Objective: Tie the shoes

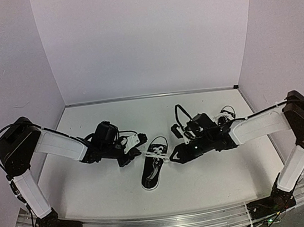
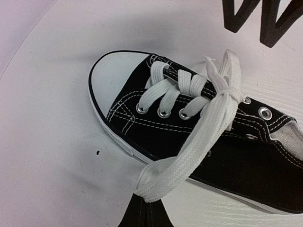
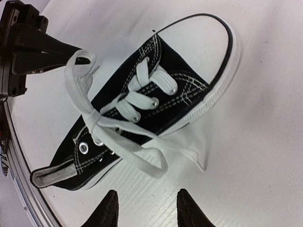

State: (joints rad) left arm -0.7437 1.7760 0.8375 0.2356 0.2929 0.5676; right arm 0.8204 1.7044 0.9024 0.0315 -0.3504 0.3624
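While the flat white counter [image 1: 95, 196] carries everything, two white-and-black robot arms reach in over it in the top view, the left arm [image 1: 61, 145] from 8 o'clock and the right arm [image 1: 255, 128] from 4 o'clock, with their wrists close together near the middle. Between them a small black canvas sneaker [image 1: 153, 170] with a white rubber sole and toe cap rests on its sole at the centre of the counter, toe toward 12 o'clock and heel toward 6. A second black sneaker [image 1: 226, 114] shows at 2 o'clock past the right arm, mostly hidden. The left jaws, at the centre sneaker's 10 o'clock, are pinched closed on one loop of the flat white lace [image 2: 189, 146]. In the left wrist view that loop stretches from the knot [image 2: 226, 94] over the tongue, down across the shoe's side, to the dark fingertips [image 2: 139, 215] at 6 o'clock of the frame. The right jaws, at the sneaker's 3 o'clock, stand apart and grip nothing. In the right wrist view their black fingers [image 3: 108, 210] frame bare counter. The other lace loop [image 3: 151, 163] lies slack just beyond them at 12 o'clock, not touching. Small silver eyelets [image 2: 162, 113] line the lacing.
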